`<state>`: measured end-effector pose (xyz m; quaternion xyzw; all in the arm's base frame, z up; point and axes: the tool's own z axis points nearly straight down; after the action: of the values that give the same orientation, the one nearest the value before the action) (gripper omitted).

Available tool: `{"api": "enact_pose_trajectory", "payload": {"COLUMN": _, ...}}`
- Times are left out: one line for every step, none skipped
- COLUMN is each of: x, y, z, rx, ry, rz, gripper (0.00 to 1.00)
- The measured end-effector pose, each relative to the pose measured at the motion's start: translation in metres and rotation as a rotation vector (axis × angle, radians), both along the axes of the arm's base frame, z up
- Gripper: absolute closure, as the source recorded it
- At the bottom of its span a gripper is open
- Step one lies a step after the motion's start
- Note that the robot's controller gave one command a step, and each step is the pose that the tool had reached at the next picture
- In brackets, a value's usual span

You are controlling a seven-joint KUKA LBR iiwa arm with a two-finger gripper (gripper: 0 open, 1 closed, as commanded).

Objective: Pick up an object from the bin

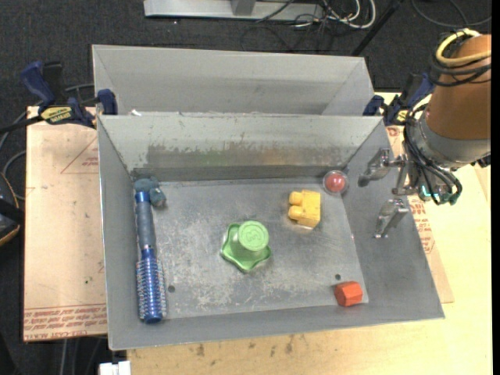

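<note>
My gripper (380, 198) hangs over the bin's right sloping wall, its two metal fingers spread open with nothing between them. Just left of the upper finger lies a small red ball (336, 182) near the back right corner of the floor. A yellow toy block (305, 208) rests a little further left. An orange-red cube (348, 294) sits at the front right, below the gripper.
A green upturned cup-like toy (247, 245) stands mid-floor. A blue hairbrush (147, 256) lies lengthwise along the left wall. The arm with its orange cover and cables comes in from the right, above the rim.
</note>
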<state>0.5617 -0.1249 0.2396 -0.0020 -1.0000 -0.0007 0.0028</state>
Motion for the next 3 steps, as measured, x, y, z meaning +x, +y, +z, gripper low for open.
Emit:
{"api": "enact_pose_trajectory", "payload": {"x": 0.047, "y": 0.056, "z": -0.144, "rx": -0.002, "ry": -0.014, "rz": -0.081, "gripper": 0.00}}
{"api": "enact_pose_trajectory", "payload": {"x": 0.072, "y": 0.009, "z": -0.139, "rx": -0.002, "ry": -0.012, "rz": -0.209, "gripper": 0.00}}
{"api": "enact_pose_trajectory", "payload": {"x": 0.079, "y": 0.031, "z": -0.139, "rx": -0.001, "ry": -0.010, "rz": -0.103, "gripper": 0.00}}
